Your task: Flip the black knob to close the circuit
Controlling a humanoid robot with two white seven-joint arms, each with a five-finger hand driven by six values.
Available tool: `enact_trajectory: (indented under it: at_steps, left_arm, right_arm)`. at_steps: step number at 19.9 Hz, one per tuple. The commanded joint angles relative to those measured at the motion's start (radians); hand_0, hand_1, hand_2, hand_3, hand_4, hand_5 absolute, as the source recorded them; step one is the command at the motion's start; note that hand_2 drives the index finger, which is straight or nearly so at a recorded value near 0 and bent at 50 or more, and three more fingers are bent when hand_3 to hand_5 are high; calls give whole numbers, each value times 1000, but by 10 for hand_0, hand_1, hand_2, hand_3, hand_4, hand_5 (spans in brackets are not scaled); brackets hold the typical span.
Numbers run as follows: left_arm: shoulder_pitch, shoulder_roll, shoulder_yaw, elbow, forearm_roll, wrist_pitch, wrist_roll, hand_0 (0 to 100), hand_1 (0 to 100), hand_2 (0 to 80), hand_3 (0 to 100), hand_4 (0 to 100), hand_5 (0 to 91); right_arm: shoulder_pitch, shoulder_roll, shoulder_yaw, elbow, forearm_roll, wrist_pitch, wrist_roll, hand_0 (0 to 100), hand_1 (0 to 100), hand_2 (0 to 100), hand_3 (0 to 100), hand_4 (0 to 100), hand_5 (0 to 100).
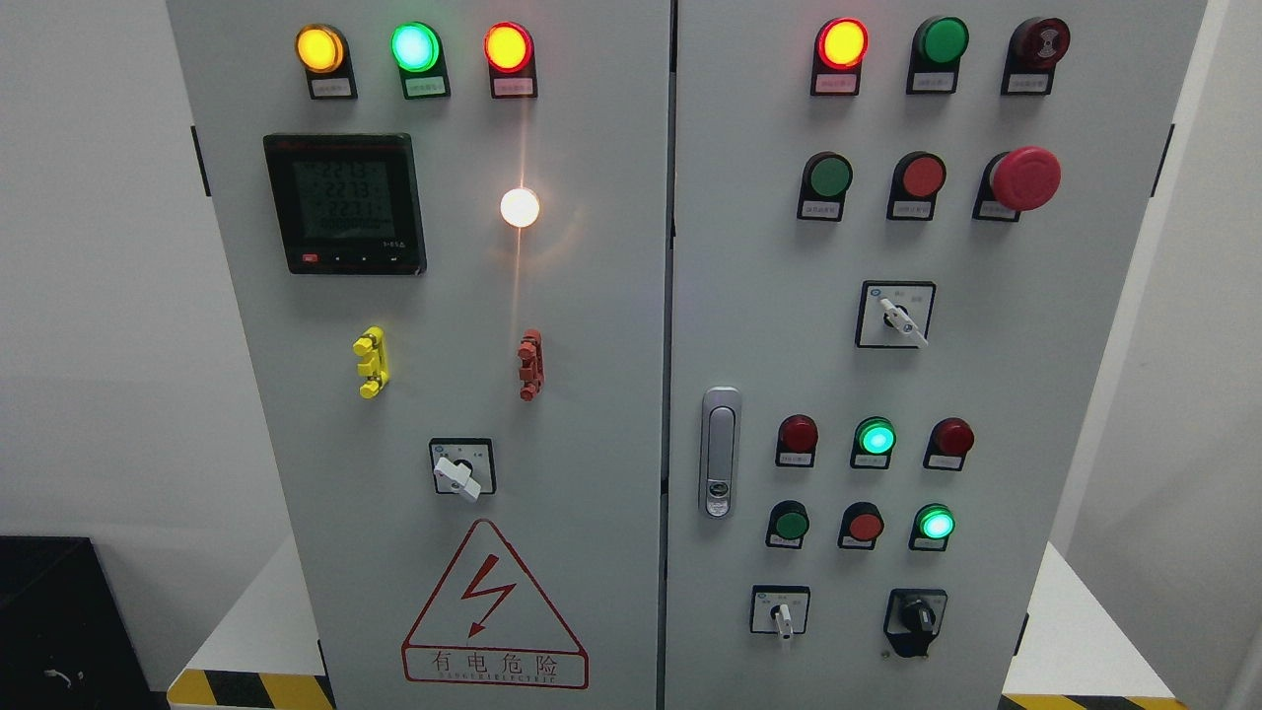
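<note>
A grey metal electrical cabinet with two doors (592,325) fills the head view. The small black rotary knob on its black plate (917,617) sits at the lower right of the right door, just right of a white-handled selector switch (781,613). No robot hand or arm is in view, so their state cannot be told. The knob's pointer direction is hard to make out, and the cabinet's base is cut off.

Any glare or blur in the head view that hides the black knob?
Head view: the white lamp is blown out, with a vertical streak of flare running down the left door; the black knob at lower right stays sharp and glare-free, though dark against its black plate. Neither hand is in view.
</note>
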Motion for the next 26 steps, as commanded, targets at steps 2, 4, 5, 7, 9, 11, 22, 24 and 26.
enact_trajectory:
  at_steps: [2, 4, 5, 7, 9, 11, 22, 24, 26]
  left_arm:
    - [0, 0, 0, 0, 0, -1, -1, 120, 556, 0, 0, 0, 0]
    - [0, 0, 0, -1, 0, -1, -1, 120, 556, 0, 0, 0, 0]
    - [0, 0, 0, -1, 0, -1, -1, 120, 556, 0, 0, 0, 0]
    - [0, 0, 0, 0, 0, -1, -1, 120, 556, 0, 0, 0, 0]
    - [0, 0, 0, -1, 0, -1, -1, 120, 556, 0, 0, 0, 0]
    - [0, 0, 0, 0, 0, -1, -1, 120, 556, 0, 0, 0, 0]
    - [0, 0, 0, 0, 0, -1, -1, 120, 556, 0, 0, 0, 0]
    - [0, 0, 0, 0, 0, -1, -1, 120, 556, 0, 0, 0, 0]
    - [0, 0, 0, 0, 0, -1, -1, 120, 556, 0, 0, 0, 0]
  right_arm:
    - [-3, 0, -4, 30, -26, -1, 0, 0, 124, 0, 0, 0, 0]
    - [-3, -2, -2, 30, -26, -1, 0, 0, 124, 0, 0, 0, 0]
    - [-3, -2, -2, 30, -26, -1, 0, 0, 124, 0, 0, 0, 0]
    - [-3, -4, -2, 30, -25, -1, 0, 0, 123, 0, 0, 0, 0]
    - [-5, -4, 0, 30, -23, 1, 0, 0, 123, 0, 0, 0, 0]
    - [-8, -2, 7, 30, -18, 5, -1, 0, 122, 0, 0, 0, 0]
    - [-15, 3, 12, -91, 230, 60, -67, 0, 115, 0, 10, 0, 0]
    - [-26, 4, 13, -123, 323, 79, -105, 0, 113, 26, 45, 0, 0]
    - [-37, 3, 15, -149, 408, 85, -139, 0, 108, 76, 97, 34, 0]
